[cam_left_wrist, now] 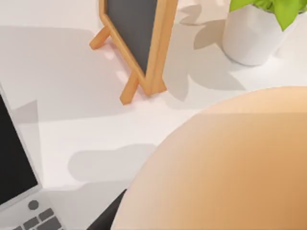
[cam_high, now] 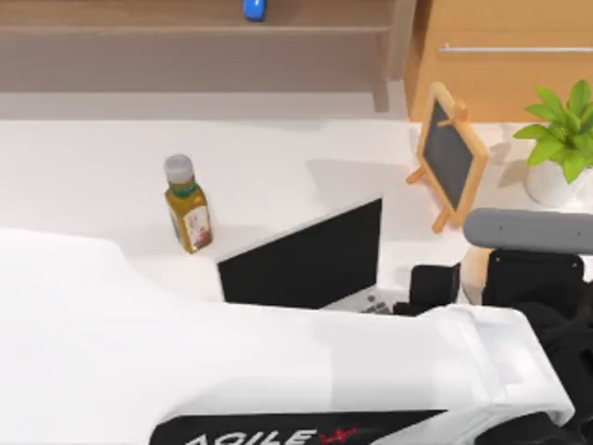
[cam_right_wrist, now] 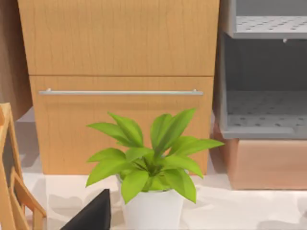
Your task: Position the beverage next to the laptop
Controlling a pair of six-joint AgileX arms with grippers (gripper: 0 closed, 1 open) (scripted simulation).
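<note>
On the right part of the white counter, as the top view gives it, my left arm reaches across in front of the silver laptop, and the left gripper sits just to the right of the laptop's open black screen, with the beverage seen as a peach sliver between the dark fingers. From the left wrist view the beverage is a broad, smooth peach-orange curved wall pressed close against the camera, so the fingers appear clenched around the cup; its long axis and which way its top points cannot be made out, since just a slice of its side shows. Beyond the held cup, away from the fingers, stands the wood-framed chalkboard easel, and farther right a potted plant in a white pot. To the other side of the fingers, the laptop's keyboard corner and screen edge lie close by. Well to the left of the fingers, past the laptop, a small yellow-green bottle with a grey cap stands upright. My right arm is at the counter's right edge, its wrist camera facing the plant and a wooden cabinet; a dark finger tip shows, but whether the right fingers are released or clenched I cannot tell.
</note>
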